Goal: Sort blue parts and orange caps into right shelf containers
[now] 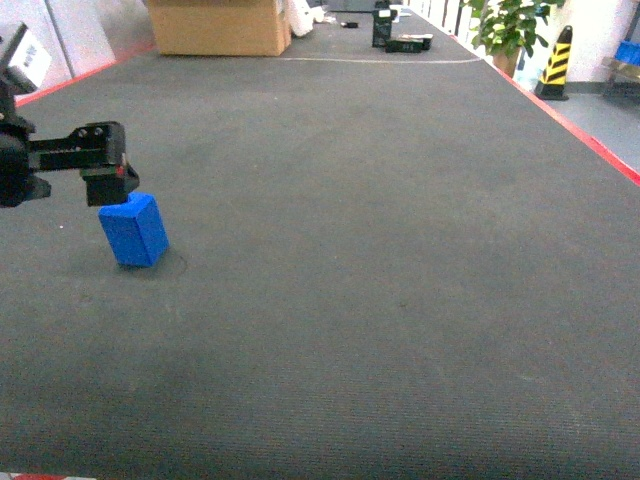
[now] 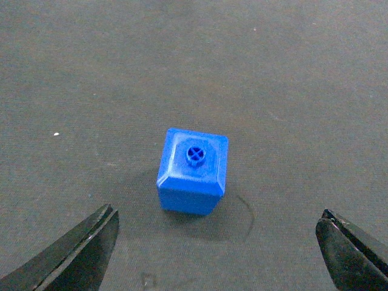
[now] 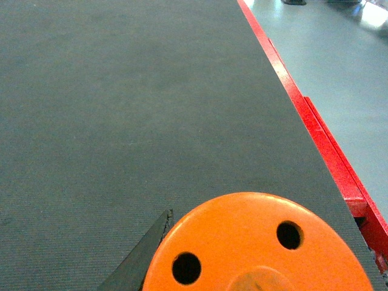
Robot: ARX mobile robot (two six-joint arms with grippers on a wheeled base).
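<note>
Head view: blue part [image 1: 133, 231] unsorted on belt [image 1: 350, 250], left gripper [image 2: 215, 248] spread wide above; right pincer grasping orange cap [image 3: 257, 245]; containers unseen.

Support: wide dark-grey ribbed fabric belt surface [image 1: 380, 250], red-painted edge strip [image 1: 590, 145] along right side, another at far left. Small bright-blue rectangular plastic block [image 1: 133, 230] rests on belt at left, tilted, round dimple on top face. Large brown cardboard box [image 1: 218, 25] sits at far end. Small black devices [image 1: 400, 38] lie beside it, too far to identify.
</note>
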